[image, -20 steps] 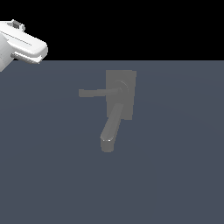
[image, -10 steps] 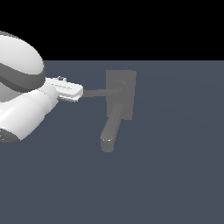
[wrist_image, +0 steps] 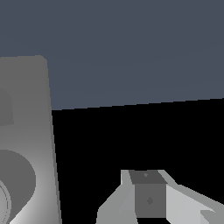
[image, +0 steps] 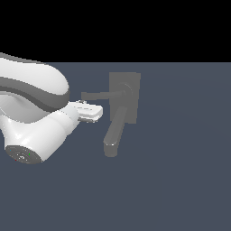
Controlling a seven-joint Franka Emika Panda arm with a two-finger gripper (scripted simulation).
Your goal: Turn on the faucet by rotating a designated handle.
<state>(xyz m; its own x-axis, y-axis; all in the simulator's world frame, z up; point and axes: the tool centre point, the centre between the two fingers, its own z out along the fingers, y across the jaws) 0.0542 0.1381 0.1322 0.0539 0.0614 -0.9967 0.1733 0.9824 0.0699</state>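
The arm (image: 36, 117) is coming in from the exterior view's left and is filling more of that side than one second ago. Its gripper (image: 92, 111) is now sitting lower, just under the handle (image: 101, 95), closer to the faucet (image: 124, 99).

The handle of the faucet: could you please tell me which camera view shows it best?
The exterior view shows it best: the handle runs as a thin bar from its round hub on the back plate to a squared tip beside the arm. The wrist view shows only the back plate and part of a rounded piece; the bar itself is not visible there.
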